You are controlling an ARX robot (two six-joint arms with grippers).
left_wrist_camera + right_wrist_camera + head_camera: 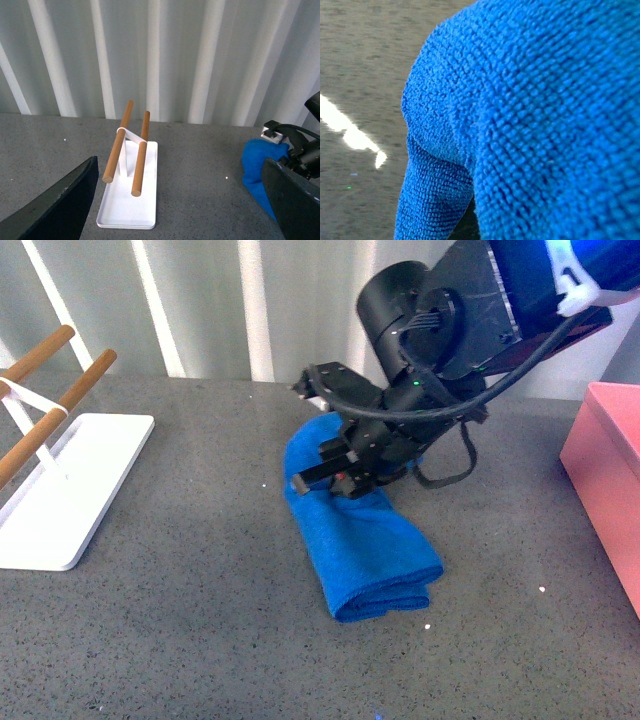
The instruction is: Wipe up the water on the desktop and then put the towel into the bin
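The blue towel (370,545) lies folded on the dark grey speckled desktop (200,620), near its middle. My right gripper (335,478) is shut on the towel's far part, its black wrist above it. In the right wrist view the towel (530,115) fills most of the picture and hides the fingers. The towel's edge also shows in the left wrist view (257,167). My left gripper (185,200) is open and empty above the desktop, its dark fingers (60,205) at both sides of that view. The pink bin (610,480) stands at the right edge.
A white rack base (60,490) with two wooden rods (60,400) stands at the left; it also shows in the left wrist view (127,200). A ribbed white wall (200,300) runs behind the desktop. A bright reflection (350,132) lies on the desktop beside the towel.
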